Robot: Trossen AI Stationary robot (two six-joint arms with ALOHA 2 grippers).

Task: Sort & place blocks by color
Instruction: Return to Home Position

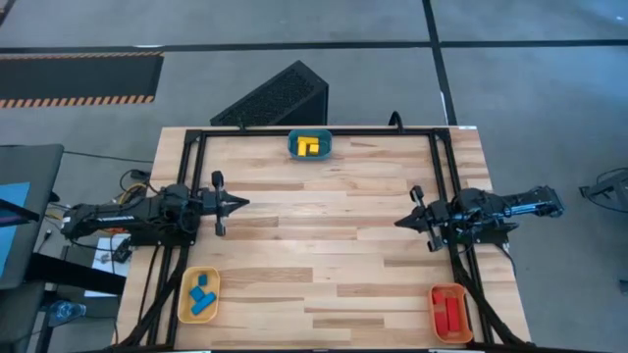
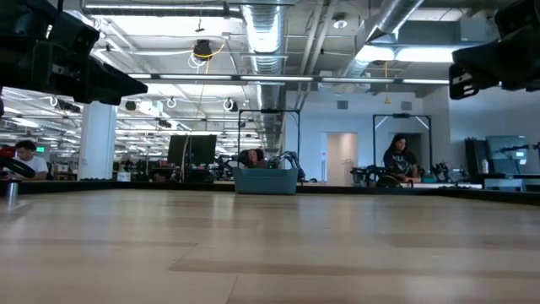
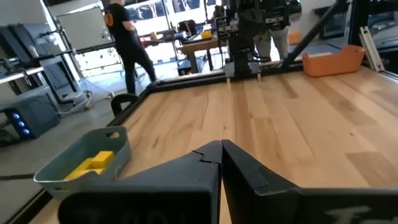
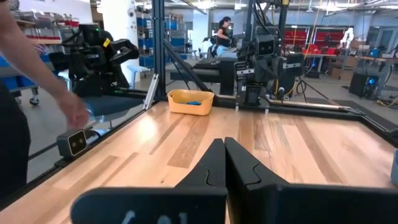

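My left gripper [image 1: 241,204] and right gripper [image 1: 400,223] both pinched together, empty; blocks [image 1: 450,313] well apart from them, in trays [image 1: 433,306].

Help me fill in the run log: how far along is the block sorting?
Done, it seems: yellow blocks lie in the teal tray, blue blocks in the yellow tray, red blocks in the orange-red tray. In hand: nothing; the left gripper and right gripper are shut on nothing, at opposite sides of the table. Left: no loose block shows on it, so likely only parking the arms.
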